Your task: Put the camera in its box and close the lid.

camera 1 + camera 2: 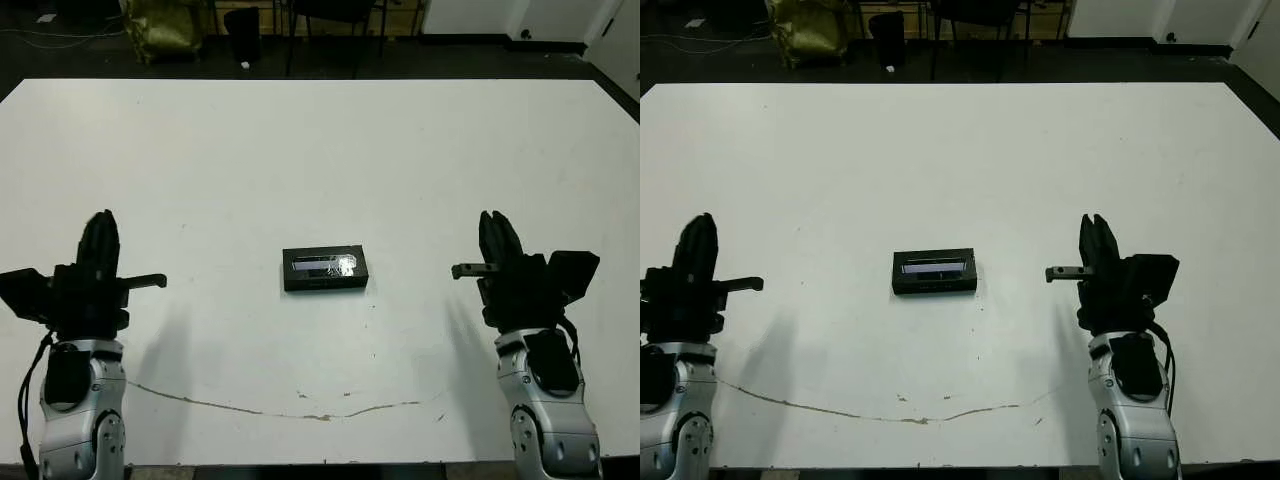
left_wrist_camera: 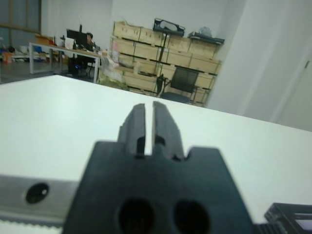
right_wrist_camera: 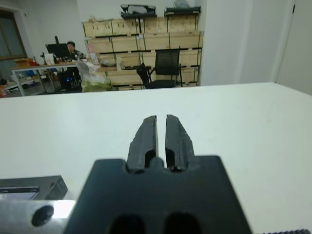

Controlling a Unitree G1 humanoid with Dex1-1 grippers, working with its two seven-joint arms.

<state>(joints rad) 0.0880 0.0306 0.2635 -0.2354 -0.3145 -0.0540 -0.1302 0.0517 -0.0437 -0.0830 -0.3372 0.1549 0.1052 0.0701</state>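
- Black box (image 1: 325, 269) sits mid-desk w/ windowed lid (image 1: 323, 265) on top; camera not separately visible, prob inside
- L gripper (image 1: 99, 240) & R gripper (image 1: 497, 236): fingers clenched, empty, well apart from box
- Best: check lid sits flush, press gently
- White desk (image 1: 320, 150), scuffed near front; storeroom w/ cartons behind

White table (image 1: 320, 150), marked near its front edge by a long thin crack or line (image 1: 290, 410). Beyond: dark floor, yellow-green bag (image 1: 160, 25), stacked cardboard boxes (image 3: 141, 34), black office chair (image 3: 163, 66), person seated at desk (image 3: 70, 48).
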